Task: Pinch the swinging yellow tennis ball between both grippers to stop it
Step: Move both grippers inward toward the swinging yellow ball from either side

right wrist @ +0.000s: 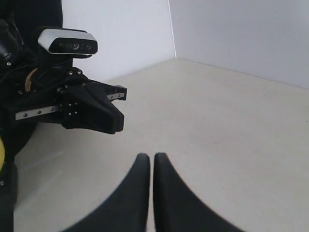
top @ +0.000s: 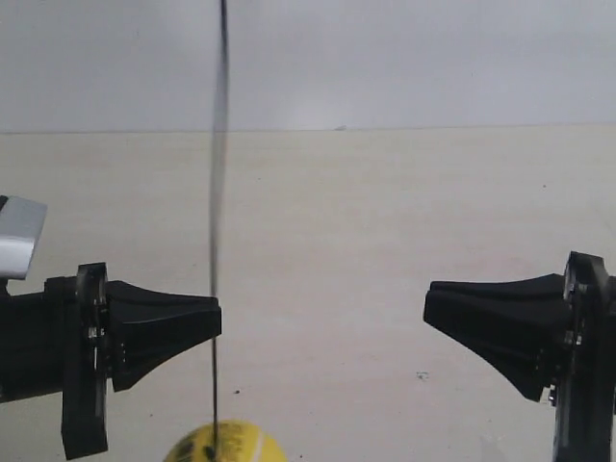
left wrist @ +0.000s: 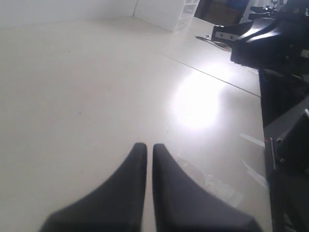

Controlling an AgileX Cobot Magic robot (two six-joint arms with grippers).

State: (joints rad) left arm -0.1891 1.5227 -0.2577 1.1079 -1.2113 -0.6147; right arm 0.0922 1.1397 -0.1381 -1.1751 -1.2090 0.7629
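Observation:
The yellow tennis ball [top: 224, 445] hangs at the exterior view's bottom edge, only its top showing. Its thin black string [top: 218, 221] runs straight up out of frame. A yellow sliver of the ball [right wrist: 1, 151] also shows at the right wrist view's edge. My left gripper [top: 214, 322], the one with the white-grey block [top: 19, 236], points inward, its tip just beside the string and above the ball. My right gripper [top: 431, 306] faces it from well apart. Both are shut with nothing held: the left gripper [left wrist: 146, 146] and the right gripper [right wrist: 151, 157].
The pale tabletop [top: 385, 212] meets a white wall behind. A white drawer unit [left wrist: 166, 12] stands at the table's far corner. The opposing right arm [left wrist: 260, 38] and the left arm [right wrist: 91, 108] under its camera block [right wrist: 67, 42] show in each other's wrist views.

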